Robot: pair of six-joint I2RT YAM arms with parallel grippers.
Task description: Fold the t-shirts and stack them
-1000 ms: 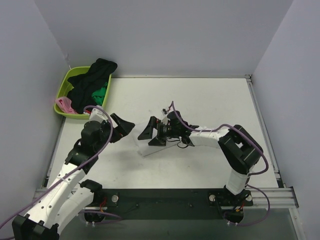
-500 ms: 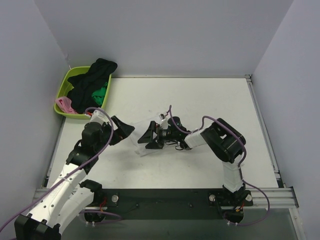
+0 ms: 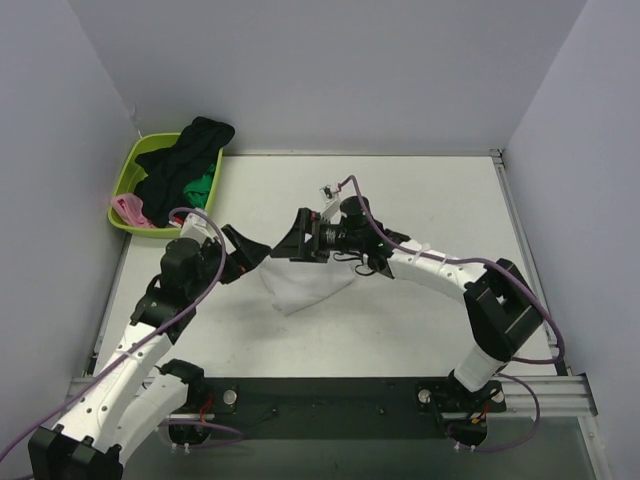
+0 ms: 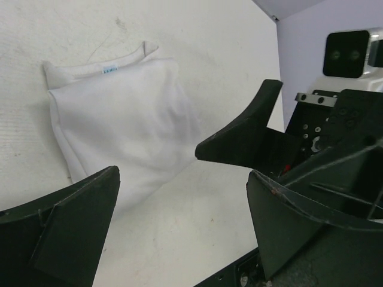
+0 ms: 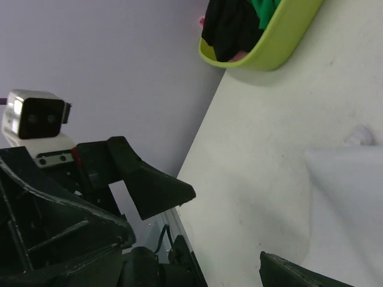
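White shirt (image 3: pixel 300 288) is lying on the table (image 3: pixel 430 200) a little toward 7 o'clock from centre, bunched into a compact, uneven packet that tapers to a point at its 6 o'clock end. Left wrist view is showing it flat with the neck label (image 4: pixel 108 69) facing up near one corner.

Left gripper (image 3: pixel 250 250) is hovering just off the packet's 10 o'clock corner, jaws spread wide, nothing between them. Right gripper (image 3: pixel 285 245) is hanging over the packet's 12 o'clock edge, fingers likewise apart and empty. The two grippers are sitting close together, nearly tip to tip.

Basket (image 3: pixel 125 175) is sitting at the table's 10 o'clock corner, well apart from the packet. A black shirt (image 3: pixel 190 150) is heaped in it, with a green shirt (image 3: pixel 203 187) and a pink shirt (image 3: pixel 128 208) showing beneath.

Judgement: the first shirt's fold is looking nearly finished or in its last tidy-up, and no stack is forming yet. Next move is likely calling for either a squaring fold, both grippers pinching the 12 o'clock edge and carrying it toward 6 o'clock, or the left arm swinging to 10 o'clock for the black shirt. Cloth is soft, so low, shallow pinches seem wise.
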